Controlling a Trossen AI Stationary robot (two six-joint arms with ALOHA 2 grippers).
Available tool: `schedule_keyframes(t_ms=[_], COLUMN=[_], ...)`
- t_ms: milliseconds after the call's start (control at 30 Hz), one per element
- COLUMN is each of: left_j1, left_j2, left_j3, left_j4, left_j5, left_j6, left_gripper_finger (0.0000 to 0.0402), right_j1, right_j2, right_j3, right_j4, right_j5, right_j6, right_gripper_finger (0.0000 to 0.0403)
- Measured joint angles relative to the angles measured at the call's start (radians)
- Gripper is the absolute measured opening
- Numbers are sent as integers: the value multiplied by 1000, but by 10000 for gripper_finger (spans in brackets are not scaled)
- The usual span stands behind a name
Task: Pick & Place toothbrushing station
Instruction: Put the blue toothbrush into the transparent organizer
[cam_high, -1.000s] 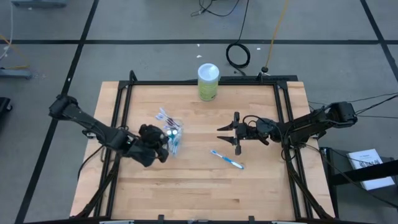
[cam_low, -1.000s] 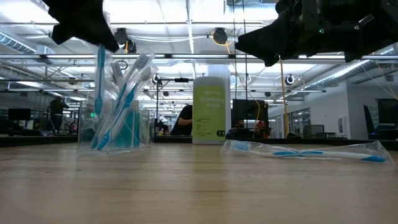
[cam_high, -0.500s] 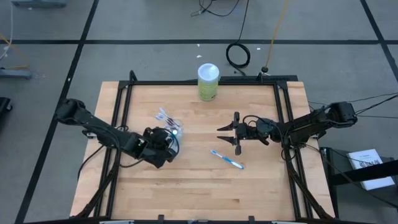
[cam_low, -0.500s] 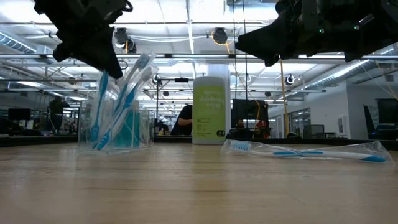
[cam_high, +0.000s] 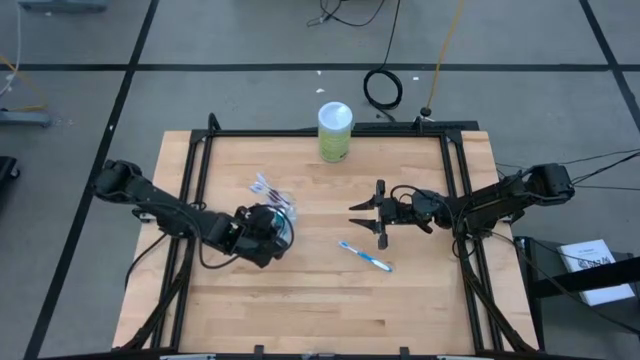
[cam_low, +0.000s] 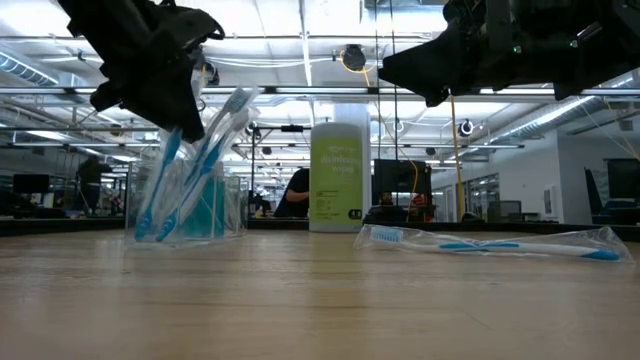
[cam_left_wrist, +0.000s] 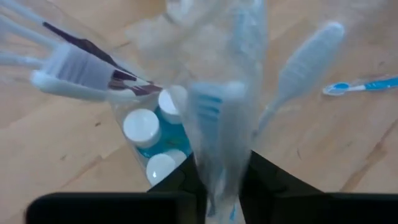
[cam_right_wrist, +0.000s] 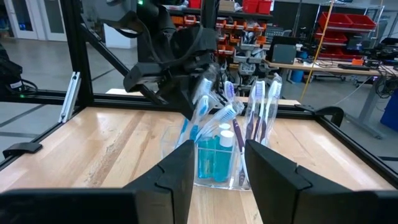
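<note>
Above the clear cup (cam_high: 279, 214), left of table centre, left gripper (cam_high: 272, 226) releases a wrapped toothbrush (cam_left_wrist: 217, 134) standing in it; teal tubes (cam_left_wrist: 149, 146) inside; right gripper (cam_high: 366, 214) waits mid-table, fingers parted, empty; another toothbrush (cam_high: 364, 256) lies nearby.

No text can be read with certainty. The tall light-green cylindrical canister with a white lid (cam_low: 340, 178) carries pale lettering and a small dark mark low on its front, but the words are too blurred to read. The toothbrush wrappers and tubes show no readable print.
</note>
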Motion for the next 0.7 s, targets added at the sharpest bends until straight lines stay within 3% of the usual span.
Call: schedule_keyframes(t_ms=[200,500,700], left_j1=[7,13,11], left_j2=[-3,-13,-93], left_j3=[0,0,0], left_j4=[1,27,30], left_j5=[-1,2,-50], left_j6=[-60,-36,11], left_gripper_finger=[111,228,276], right_j1=[0,0,0], right_j2=[0,0,0], right_j3=[0,0,0], right_j4=[0,0,0], right_j5=[0,0,0], right_j6=[0,0,0], right_gripper_finger=[132,132,132])
